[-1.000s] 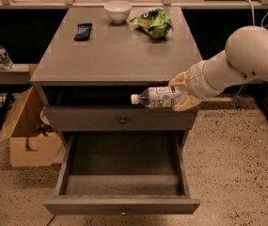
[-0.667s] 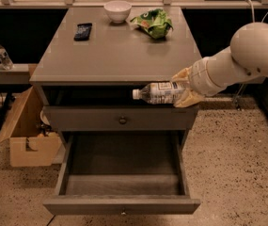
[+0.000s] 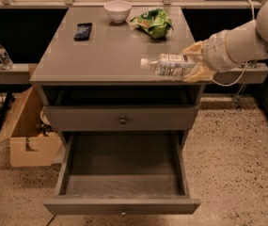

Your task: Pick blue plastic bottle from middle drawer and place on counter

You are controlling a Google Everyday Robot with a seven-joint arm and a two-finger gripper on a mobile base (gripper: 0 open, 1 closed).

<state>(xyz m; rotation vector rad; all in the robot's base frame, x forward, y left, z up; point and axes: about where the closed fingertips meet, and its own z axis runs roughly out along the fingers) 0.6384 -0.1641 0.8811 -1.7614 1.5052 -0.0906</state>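
My gripper comes in from the right on a white arm and is shut on the blue plastic bottle. The bottle lies on its side in the fingers, white cap pointing left, held just above the right front part of the counter. The middle drawer is pulled out below and its dark floor holds nothing.
On the counter's far side are a white bowl, a green snack bag and a black phone. The upper drawer with a brass knob is partly open. A cardboard box sits on the floor at left. Another small bottle stands on a left ledge.
My gripper has lifted the bottle from in front of the cabinet's upper edge up and over the counter's right front part.
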